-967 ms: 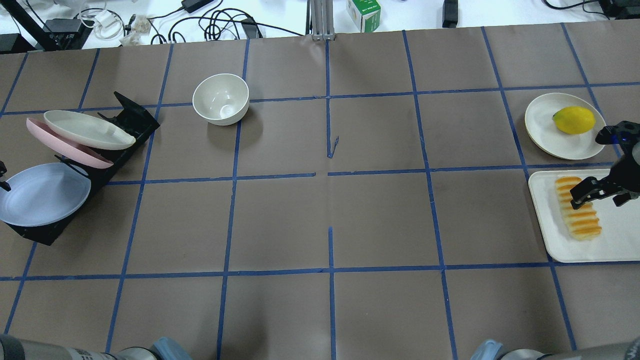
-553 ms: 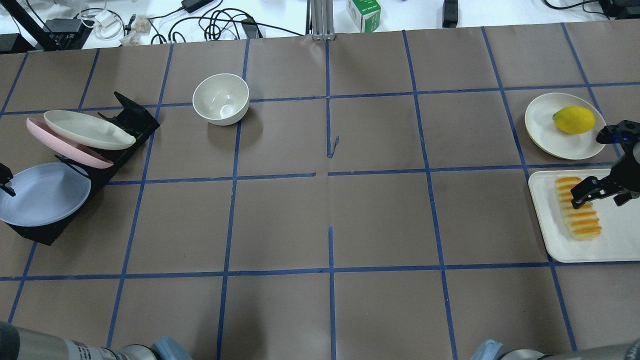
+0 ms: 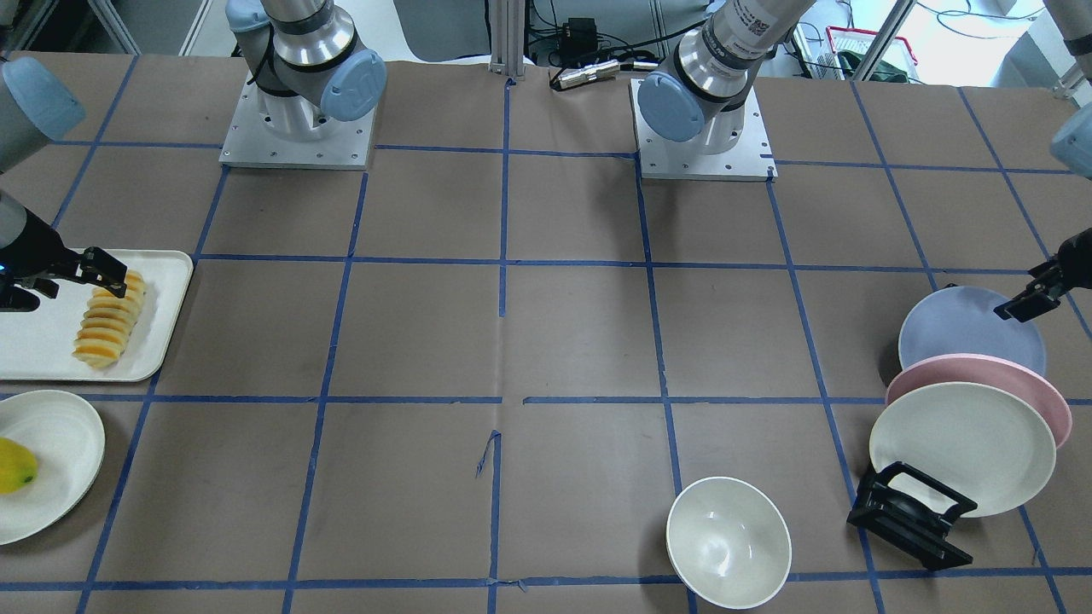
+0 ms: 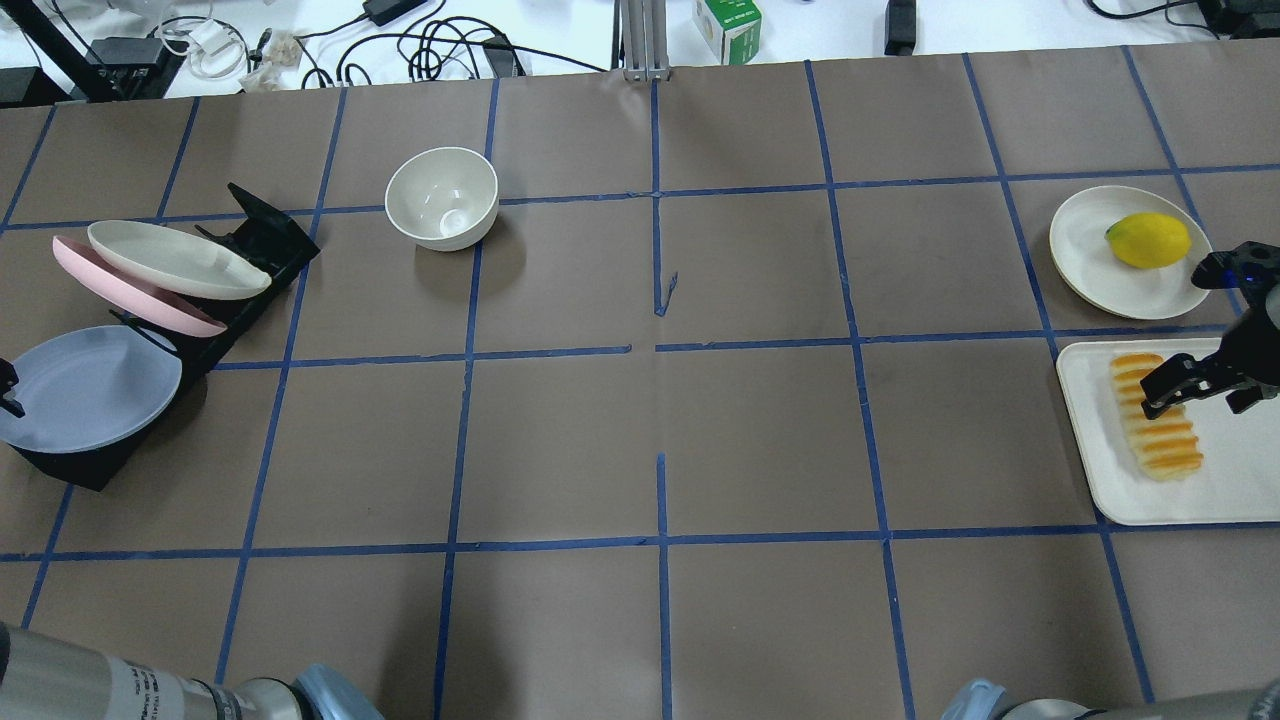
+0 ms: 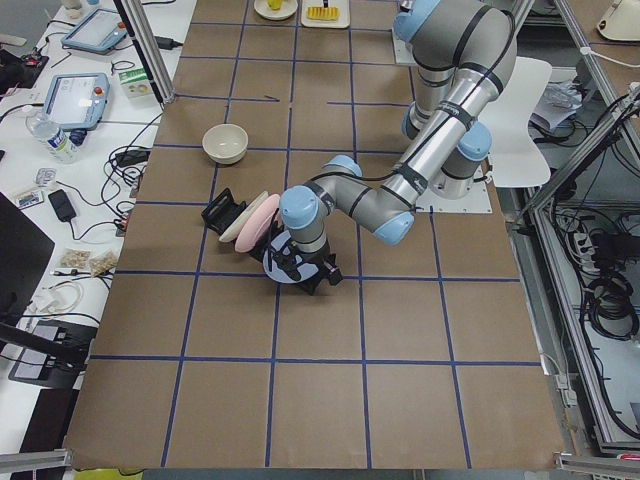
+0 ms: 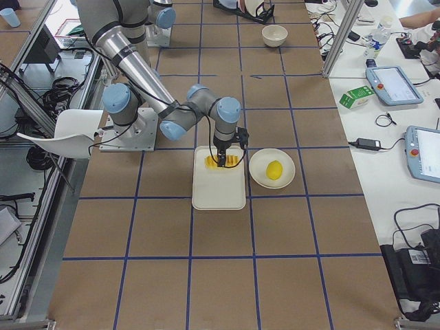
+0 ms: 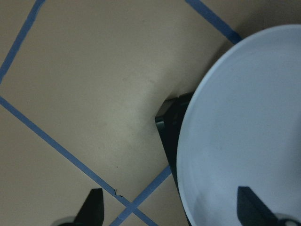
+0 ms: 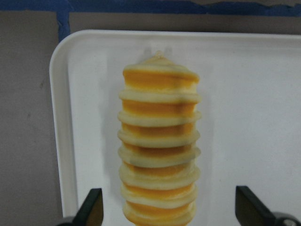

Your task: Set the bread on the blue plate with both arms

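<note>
**A:** How much of the task can be judged as done?

**B:** Very little. The bread (image 4: 1165,445) is seen lying on a white tray (image 4: 1240,480) by the right edge of the table (image 4: 660,430), not yet lifted. The right hand (image 8: 168,214) is spread wide over the loaf, one finger on each side, and nothing is gripped.

**A:** And the blue plate (image 4: 85,390)?

**B:** It is propped in a black rack (image 4: 265,240) by the left edge, nearest the robot of the three plates held there. The left hand (image 7: 171,212) is likewise spread, with the plate's rim between its fingers but not clamped.

**A:** What is left, then?

**B:** Everything, by this reading. The plate has to be taken from the rack, and the bread gripped, carried over and set on it.

**A:** How is everything counted?

**B:** One loaf, one blue plate and one pink plate (image 4: 120,285) are counted. There are two cream plates, one in the rack (image 4: 175,260) and one near the far right corner (image 4: 1100,255) bearing a single lemon (image 4: 1148,240). One bowl (image 4: 441,198), one tray, one rack and two arms complete the count.
</note>
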### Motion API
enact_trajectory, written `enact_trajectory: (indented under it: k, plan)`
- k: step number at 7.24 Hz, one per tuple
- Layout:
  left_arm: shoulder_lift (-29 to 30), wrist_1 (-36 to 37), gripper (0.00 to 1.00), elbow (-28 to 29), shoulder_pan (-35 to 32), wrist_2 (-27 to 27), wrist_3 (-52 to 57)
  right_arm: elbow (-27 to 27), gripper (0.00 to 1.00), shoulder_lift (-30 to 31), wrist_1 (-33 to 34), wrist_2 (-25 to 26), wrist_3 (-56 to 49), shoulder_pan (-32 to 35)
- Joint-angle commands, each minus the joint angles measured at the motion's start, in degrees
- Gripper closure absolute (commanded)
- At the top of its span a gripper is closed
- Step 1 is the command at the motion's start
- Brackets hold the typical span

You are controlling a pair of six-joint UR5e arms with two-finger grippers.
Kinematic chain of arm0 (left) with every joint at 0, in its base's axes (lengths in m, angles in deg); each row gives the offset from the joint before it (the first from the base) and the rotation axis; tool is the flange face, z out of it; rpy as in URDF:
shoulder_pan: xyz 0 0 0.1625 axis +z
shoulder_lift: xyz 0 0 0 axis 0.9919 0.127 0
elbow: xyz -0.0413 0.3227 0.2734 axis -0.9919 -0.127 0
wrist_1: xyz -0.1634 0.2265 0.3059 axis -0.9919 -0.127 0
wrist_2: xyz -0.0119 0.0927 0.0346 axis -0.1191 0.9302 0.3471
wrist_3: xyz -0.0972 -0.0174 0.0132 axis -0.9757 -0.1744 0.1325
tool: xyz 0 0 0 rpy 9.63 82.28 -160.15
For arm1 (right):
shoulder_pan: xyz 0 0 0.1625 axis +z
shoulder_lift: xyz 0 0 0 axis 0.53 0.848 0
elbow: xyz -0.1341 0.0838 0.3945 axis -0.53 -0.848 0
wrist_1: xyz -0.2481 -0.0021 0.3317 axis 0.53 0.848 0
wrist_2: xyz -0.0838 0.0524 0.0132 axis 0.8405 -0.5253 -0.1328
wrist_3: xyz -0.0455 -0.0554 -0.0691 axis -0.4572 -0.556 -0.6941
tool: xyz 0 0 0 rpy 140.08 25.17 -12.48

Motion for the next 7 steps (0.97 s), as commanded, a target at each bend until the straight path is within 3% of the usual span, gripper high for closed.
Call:
enact_trajectory:
  k: [1, 3, 4, 5, 7]
  plan:
    - [0.75, 0.37, 0.1, 0.51, -0.09, -0.28, -0.49, -0.03, 0.0, 0.07, -0.03, 0.03, 0.0, 0.0]
    - [0.05, 0.2, 0.56, 0.16, -0.36, -0.1, -0.06, -0.03, 0.0, 0.07, -0.03, 0.03, 0.0, 0.0]
    - [0.05, 0.11, 0.83, 0.16, -0.27, -0.01, 0.64, 0.06, 0.0, -0.1, 0.06, -0.06, 0.0, 0.0]
    - [0.05, -0.06, 1.0, 0.16, -0.19, 0.07, 0.82, -0.03, 0.0, -0.19, 0.24, 0.03, -0.09, 0.0]
    - [-0.04, -0.24, 1.0, 0.59, -0.1, -0.1, 1.44, 0.06, 0.0, -0.01, -0.11, -0.14, 0.0, 0.0]
